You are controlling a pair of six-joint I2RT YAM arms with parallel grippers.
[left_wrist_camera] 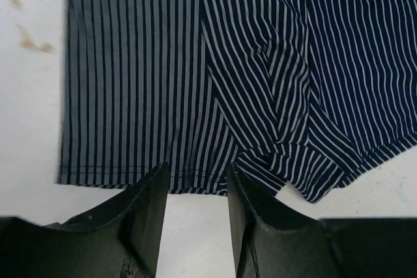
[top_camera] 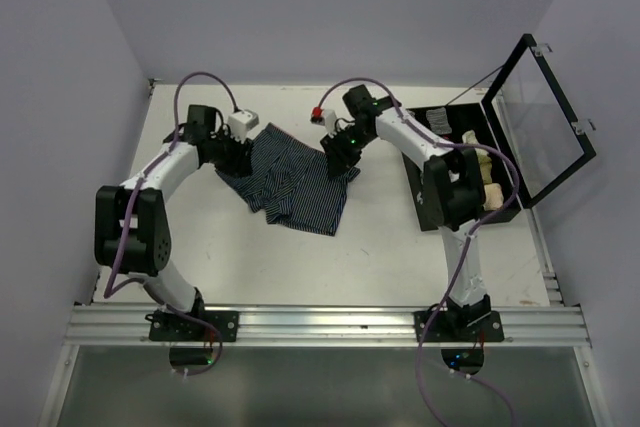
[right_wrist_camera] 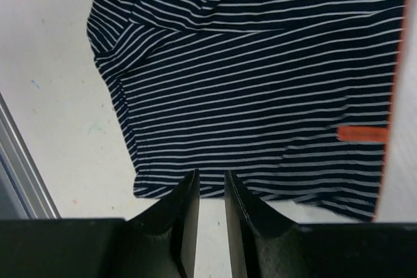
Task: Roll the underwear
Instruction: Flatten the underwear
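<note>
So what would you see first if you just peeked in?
The dark blue underwear with thin white stripes, lying rumpled in the middle of the white table. The left gripper and right gripper sit at its edges, one on each side, jaws apart and holding nothing. On the table's right side sits a black case with its clear lid standing open.

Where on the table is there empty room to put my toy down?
The big bare patch of table lies between the striped underwear and the metal rail, with the left arm and right arm at its sides. Crowded: round the underwear, and at the right by the open case.
</note>
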